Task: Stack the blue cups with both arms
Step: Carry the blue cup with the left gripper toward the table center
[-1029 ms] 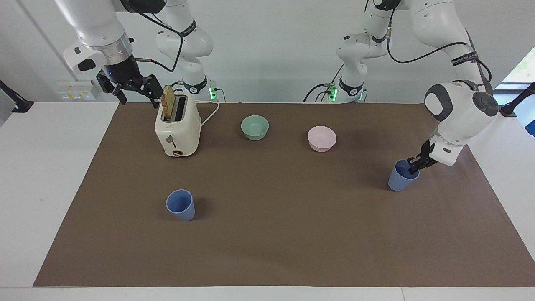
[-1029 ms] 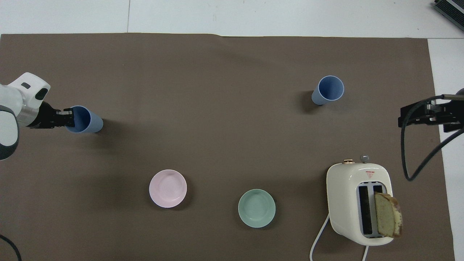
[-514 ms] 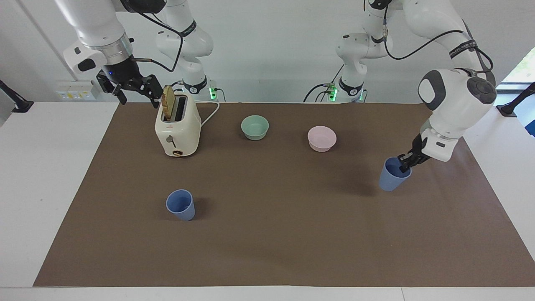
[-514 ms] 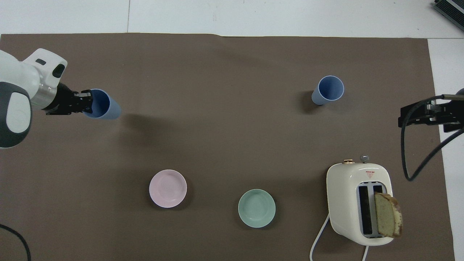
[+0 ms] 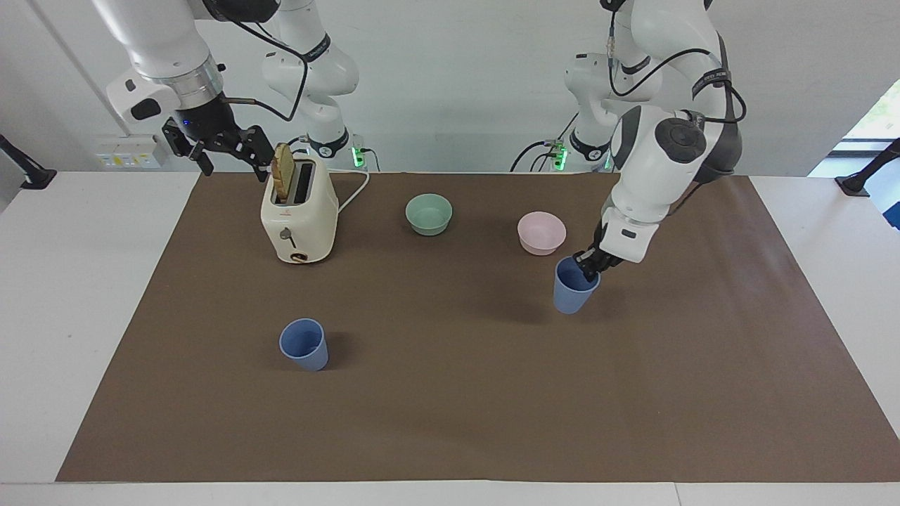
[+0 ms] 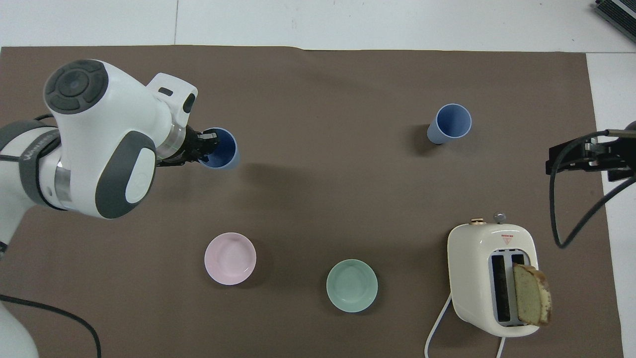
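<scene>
Now carried: cup (image 5: 575,289), clamped by its rim in left pincer (image 5: 589,263), shifted within the last second from the left arm's end of the tabletop (image 5: 91,337) toward the middle; raised over the mat (image 5: 450,393), beside pink bowl (image 5: 541,232). Meaning, by judgement: transport toward stacking under way, not yet stacked. Second cup (image 5: 304,344): upright on mat, untouched, toward the right arm's end. Right pincer (image 5: 223,149): fingers apart, unmoved, waiting beside toaster (image 5: 299,219). Writing: small red mark on toaster, unreadable; lettering on left arm band, illegible.
</scene>
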Robot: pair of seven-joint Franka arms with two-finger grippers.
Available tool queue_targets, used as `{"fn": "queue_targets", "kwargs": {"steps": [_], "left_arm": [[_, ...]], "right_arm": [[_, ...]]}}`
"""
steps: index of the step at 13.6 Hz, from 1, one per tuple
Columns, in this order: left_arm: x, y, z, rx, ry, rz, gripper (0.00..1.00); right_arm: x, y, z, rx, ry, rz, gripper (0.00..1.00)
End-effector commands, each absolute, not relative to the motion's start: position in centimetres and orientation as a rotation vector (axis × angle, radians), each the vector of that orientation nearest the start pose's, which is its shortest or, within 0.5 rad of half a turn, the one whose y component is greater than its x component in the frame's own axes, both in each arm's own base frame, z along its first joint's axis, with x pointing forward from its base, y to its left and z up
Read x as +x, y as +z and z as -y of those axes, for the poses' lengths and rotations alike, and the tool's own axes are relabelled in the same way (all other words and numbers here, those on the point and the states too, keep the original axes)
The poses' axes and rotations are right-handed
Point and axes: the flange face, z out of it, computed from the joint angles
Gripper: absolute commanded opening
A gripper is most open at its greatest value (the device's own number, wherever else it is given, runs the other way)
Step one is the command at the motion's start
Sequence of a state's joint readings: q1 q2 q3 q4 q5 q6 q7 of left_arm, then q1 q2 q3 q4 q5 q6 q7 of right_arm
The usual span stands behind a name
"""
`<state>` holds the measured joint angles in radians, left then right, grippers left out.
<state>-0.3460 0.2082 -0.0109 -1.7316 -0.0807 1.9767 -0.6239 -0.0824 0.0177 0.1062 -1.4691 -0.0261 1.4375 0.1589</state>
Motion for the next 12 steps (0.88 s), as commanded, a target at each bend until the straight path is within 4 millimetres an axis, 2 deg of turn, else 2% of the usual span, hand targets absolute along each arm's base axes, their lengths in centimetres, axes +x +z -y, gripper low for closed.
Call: {"fn": "queue_targets", "kwargs": {"steps": [1, 4, 6, 8, 10, 11, 12], "left_arm": [[58.8, 44.2, 26.3, -3.198, -0.028, 0.525, 0.00], [58.0, 42.1, 31.1, -3.224, -0.085, 0.539, 0.00], [58.0, 41.0, 32.1, -3.240, -0.090, 0.541, 0.00], [57.1, 40.1, 33.7, -3.243, -0.074, 0.499, 0.00], [56.9, 39.8, 34.0, -3.247, -0.058, 0.504, 0.00], [56.9, 38.9, 34.5, -3.247, -0.055, 0.498, 0.00], [56.1, 38.0, 35.8, -3.247, -0.045, 0.472, 0.00]], "right_arm": [[54.2, 65.1, -0.7, -3.160, 0.056, -0.185, 1.00], [54.2, 65.1, -0.7, -3.160, 0.056, -0.185, 1.00], [54.2, 65.2, -0.6, -3.160, 0.053, -0.188, 1.00], [54.2, 65.1, -0.5, -3.160, 0.056, -0.190, 1.00], [54.2, 65.2, -0.6, -3.160, 0.053, -0.190, 1.00], [54.2, 65.1, -0.5, -3.159, 0.056, -0.193, 1.00], [54.2, 65.2, -0.5, -3.161, 0.053, -0.193, 1.00]]}}
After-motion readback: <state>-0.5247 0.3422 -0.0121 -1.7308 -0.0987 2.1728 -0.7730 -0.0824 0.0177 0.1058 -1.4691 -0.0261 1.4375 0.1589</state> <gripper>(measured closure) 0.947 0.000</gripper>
